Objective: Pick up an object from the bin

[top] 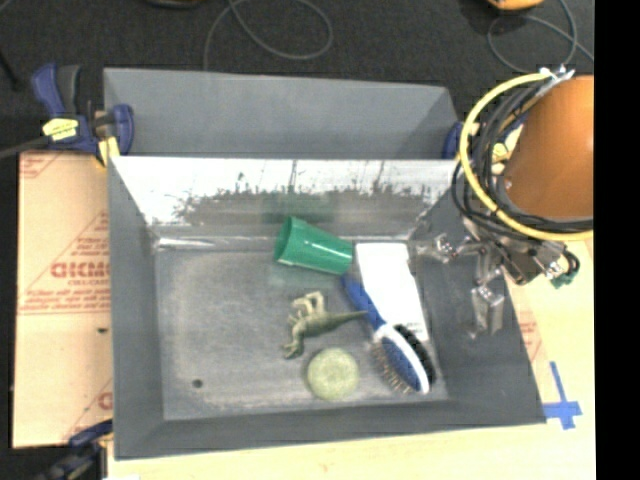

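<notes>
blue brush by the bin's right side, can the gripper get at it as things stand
Probably yes: the gripper hangs above the bin's right wall, and the blue brush lies just left of it, with nothing on top.

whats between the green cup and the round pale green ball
In the camera view, a small olive toy dinosaur lies between the green cup and the ball.

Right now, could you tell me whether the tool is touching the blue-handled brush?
Apart. The camera view shows bare grey bin wall between the tool and the blue-handled brush, which lies to its left.
</notes>
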`<action>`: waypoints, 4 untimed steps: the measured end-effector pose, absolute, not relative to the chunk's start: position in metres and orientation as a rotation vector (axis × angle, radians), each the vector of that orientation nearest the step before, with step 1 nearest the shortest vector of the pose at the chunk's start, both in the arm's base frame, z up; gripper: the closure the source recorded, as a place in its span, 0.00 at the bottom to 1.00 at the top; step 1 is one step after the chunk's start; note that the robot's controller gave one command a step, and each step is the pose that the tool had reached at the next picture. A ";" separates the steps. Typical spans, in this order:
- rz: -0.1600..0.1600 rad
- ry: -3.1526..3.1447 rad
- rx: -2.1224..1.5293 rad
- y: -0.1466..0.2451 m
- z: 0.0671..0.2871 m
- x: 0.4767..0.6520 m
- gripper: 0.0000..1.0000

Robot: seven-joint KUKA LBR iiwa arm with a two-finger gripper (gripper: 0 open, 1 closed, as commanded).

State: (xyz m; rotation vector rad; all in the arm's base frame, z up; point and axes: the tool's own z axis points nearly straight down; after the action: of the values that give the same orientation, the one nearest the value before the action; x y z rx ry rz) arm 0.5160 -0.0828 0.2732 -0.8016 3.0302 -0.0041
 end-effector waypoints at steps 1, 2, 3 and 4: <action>-0.002 3.104 -0.436 -0.075 0.231 0.536 0.00; -0.001 3.059 -0.710 -0.056 0.212 0.531 0.00; -0.002 2.985 -0.966 -0.017 0.215 0.530 0.00; 0.000 3.030 -0.810 0.002 0.195 0.533 0.00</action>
State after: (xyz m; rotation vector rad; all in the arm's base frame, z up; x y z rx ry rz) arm 0.5327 0.0021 0.1948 -0.8096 3.0295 0.0003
